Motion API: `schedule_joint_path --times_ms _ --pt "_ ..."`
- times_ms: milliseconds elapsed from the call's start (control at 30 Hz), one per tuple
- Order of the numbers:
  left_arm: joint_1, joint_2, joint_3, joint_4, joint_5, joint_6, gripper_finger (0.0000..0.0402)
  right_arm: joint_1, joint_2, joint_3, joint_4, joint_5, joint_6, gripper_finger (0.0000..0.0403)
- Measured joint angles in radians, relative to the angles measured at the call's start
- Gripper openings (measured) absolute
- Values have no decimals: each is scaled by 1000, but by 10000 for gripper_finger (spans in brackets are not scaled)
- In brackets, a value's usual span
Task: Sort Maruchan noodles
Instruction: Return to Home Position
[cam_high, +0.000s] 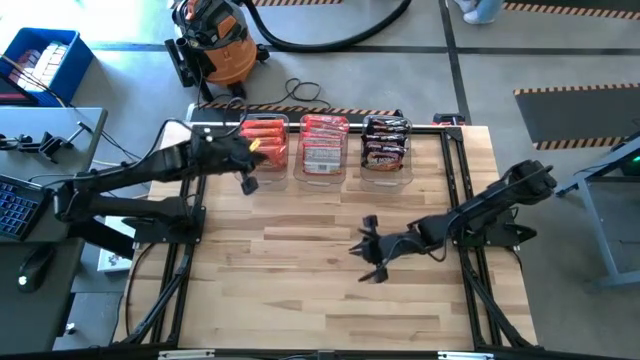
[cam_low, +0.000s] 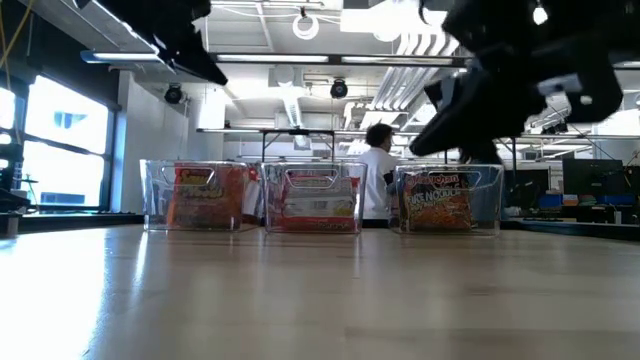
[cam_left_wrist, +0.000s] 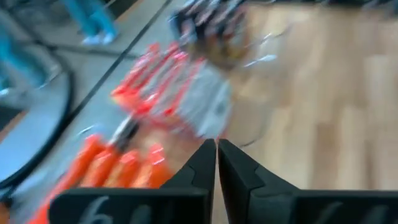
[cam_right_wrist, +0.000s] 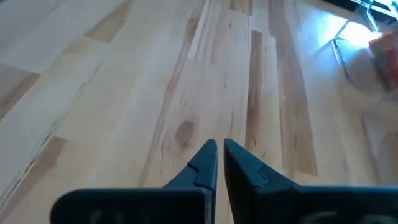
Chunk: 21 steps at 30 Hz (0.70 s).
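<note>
The Maruchan noodles lie in three clear bins along the table's far edge: orange packets (cam_high: 265, 140) on the left, red-and-white packets (cam_high: 322, 145) in the middle, dark packets (cam_high: 386, 142) on the right. In the low view the packets stand upright in the bins (cam_low: 198, 195) (cam_low: 312, 198) (cam_low: 448, 200). My left gripper (cam_high: 247, 176) hangs above the table just on the near side of the orange bin; it is shut and holds nothing (cam_left_wrist: 216, 148). My right gripper (cam_high: 362, 249) is over the middle of the table, shut (cam_right_wrist: 219, 149) and holding nothing.
Bare wooden tabletop (cam_high: 300, 290) stretches from the bins to the near edge. An orange shop vacuum (cam_high: 215, 40) and hose stand on the floor beyond the table. A blue crate (cam_high: 40, 62) sits at the far left. A person (cam_low: 378, 170) shows in the room behind the bins.
</note>
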Motion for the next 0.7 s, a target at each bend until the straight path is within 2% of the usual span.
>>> schedule_joint_path --times_ms 133,233,400,567,700 --pt "-68 -30 -97 125 68 -49 11 -35 -13 -148 222 -56 36 2" --pt "-112 -42 -188 209 83 -95 4 -36 -74 -230 331 -70 52 3" --pt "-181 -80 -326 394 169 -113 1 -30 -275 -329 317 -69 48 2" --pt "-210 -135 -415 551 169 -120 1 -34 -510 -418 251 -42 39 0" --pt "-212 -186 -451 580 168 -134 0 -34 -695 -486 207 -17 34 0"
